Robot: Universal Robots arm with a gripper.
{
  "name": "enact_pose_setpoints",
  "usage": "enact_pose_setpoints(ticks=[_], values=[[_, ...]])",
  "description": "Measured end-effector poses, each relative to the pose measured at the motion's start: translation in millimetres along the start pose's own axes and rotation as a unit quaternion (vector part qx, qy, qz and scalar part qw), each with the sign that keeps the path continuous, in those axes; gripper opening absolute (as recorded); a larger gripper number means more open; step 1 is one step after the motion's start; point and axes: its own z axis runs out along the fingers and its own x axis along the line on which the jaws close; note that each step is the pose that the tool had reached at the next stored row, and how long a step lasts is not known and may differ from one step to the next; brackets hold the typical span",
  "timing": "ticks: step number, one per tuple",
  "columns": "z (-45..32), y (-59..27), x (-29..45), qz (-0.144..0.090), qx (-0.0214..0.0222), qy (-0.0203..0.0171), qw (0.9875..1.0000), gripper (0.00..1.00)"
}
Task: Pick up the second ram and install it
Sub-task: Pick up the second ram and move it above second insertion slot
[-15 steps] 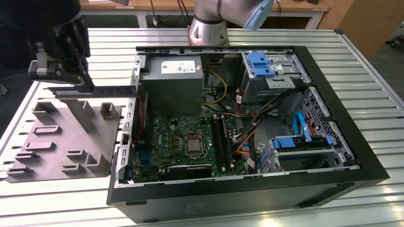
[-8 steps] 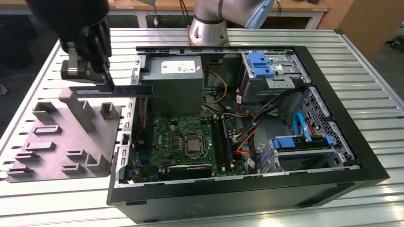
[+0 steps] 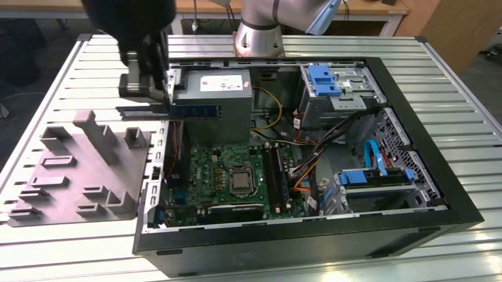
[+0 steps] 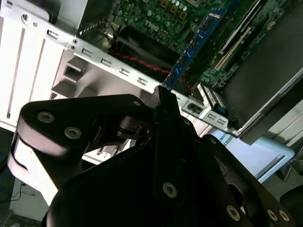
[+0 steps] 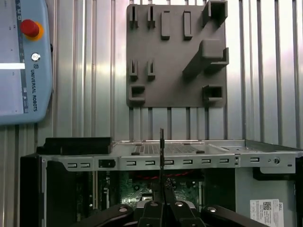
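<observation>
Claw (image 3: pixel 147 95) closed on the second ram (image 3: pixel 188 110), gripping near its middle. The stick hangs over the computer case (image 3: pixel 464 197) rim, in front of the power supply (image 3: pixel 227 124). Judged light, stiff, thin and fragile. You pinch the flat faces and avoid the contact edge.

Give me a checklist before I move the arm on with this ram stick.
1. Grip: ok, the pincer is shut on the second ram.
2. Clear of the grey fixture: ok, the ram is held apart from it.
3. Over the motherboard slots: not ok, it hangs by the power supply, short of them.
4. Gap to the power supply: cannot tell.
5. Slot latches open: cannot tell.
</observation>
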Motion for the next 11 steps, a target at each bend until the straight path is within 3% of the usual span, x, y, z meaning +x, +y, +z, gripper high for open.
enact_pose_setpoints(ticks=[11], values=[[-1.7, -50.2, -1.1, 0.000, 0.0000, 0.0000, 1.0000, 0.12]])
